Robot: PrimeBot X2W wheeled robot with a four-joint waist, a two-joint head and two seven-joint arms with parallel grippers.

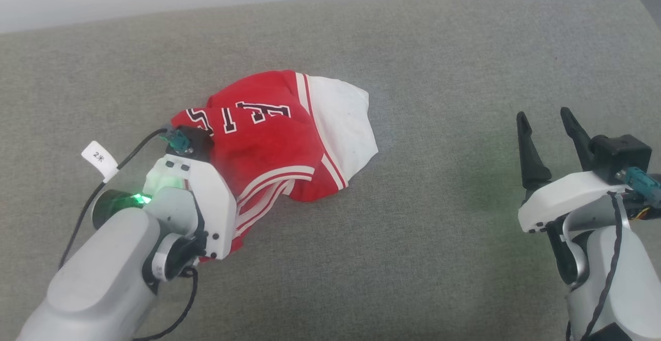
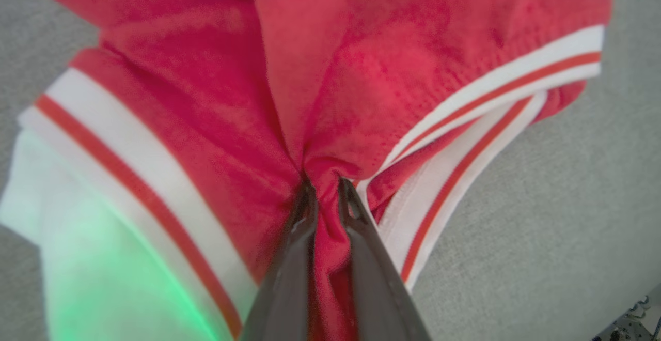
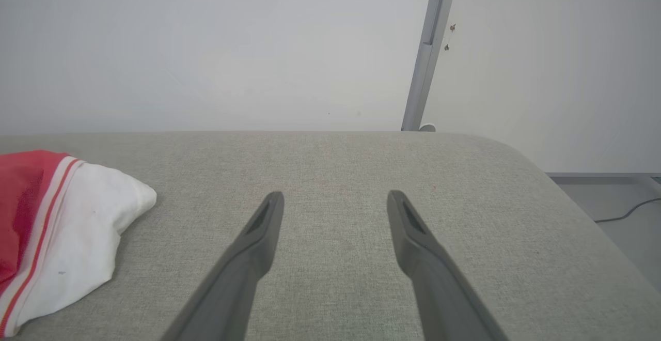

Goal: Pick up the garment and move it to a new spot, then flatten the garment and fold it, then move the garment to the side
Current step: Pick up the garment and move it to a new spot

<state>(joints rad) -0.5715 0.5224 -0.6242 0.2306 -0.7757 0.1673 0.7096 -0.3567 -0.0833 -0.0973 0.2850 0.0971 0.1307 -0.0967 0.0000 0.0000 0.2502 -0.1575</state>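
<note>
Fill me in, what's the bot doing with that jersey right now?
The left gripper is shut on a pinched fold of the red garment, which sits bunched up on the grey padded surface. The right gripper is open off to the right, apart from the cloth and holding nothing. The garment is not yet flattened or folded.

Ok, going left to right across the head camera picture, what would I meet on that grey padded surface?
Paper tag → left wrist → red jersey → right end effector, open.
</note>
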